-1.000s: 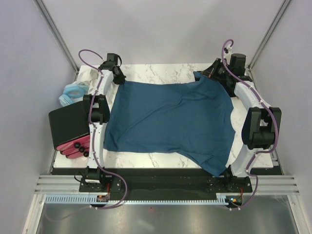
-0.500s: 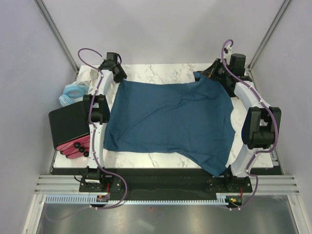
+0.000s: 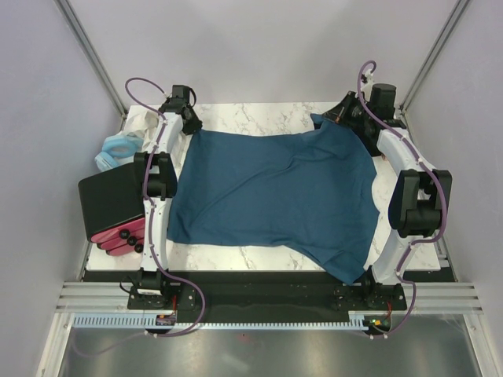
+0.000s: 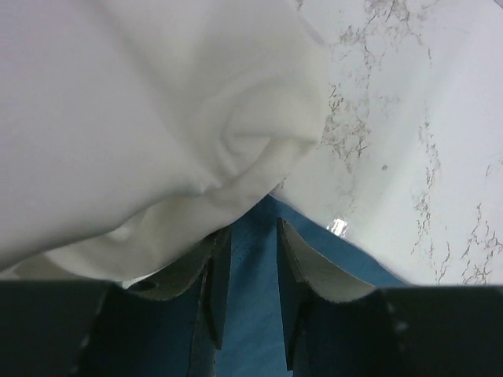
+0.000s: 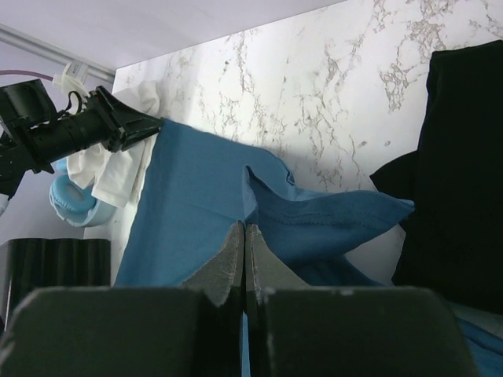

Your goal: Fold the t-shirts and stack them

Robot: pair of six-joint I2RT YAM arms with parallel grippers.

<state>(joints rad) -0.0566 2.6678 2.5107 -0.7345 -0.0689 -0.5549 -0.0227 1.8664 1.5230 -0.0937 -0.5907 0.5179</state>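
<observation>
The dark teal t-shirt (image 3: 275, 192) lies spread over the marble table (image 3: 259, 114). My left gripper (image 3: 191, 124) sits at its far left corner. In the left wrist view the left gripper (image 4: 253, 229) is open, and the teal cloth (image 4: 251, 314) lies flat between and under the fingers. My right gripper (image 3: 336, 118) is at the far right corner. There the right gripper (image 5: 244, 228) is shut on a raised fold of the teal t-shirt (image 5: 196, 181). The black t-shirt (image 5: 464, 173) lies bunched just to the right of that fold.
A crumpled white cloth (image 4: 141, 118) lies at the far left corner, right before my left fingers. Further left are a pale blue item (image 3: 118, 149) and a black box (image 3: 110, 200) with a pink thing (image 3: 114, 239) at its near side. White cloth (image 3: 383, 184) shows beside the shirt's left edge.
The left jaws have parted and let go of the shirt's far left corner, which now lies flat. The right gripper keeps its hold and has barely shifted.
</observation>
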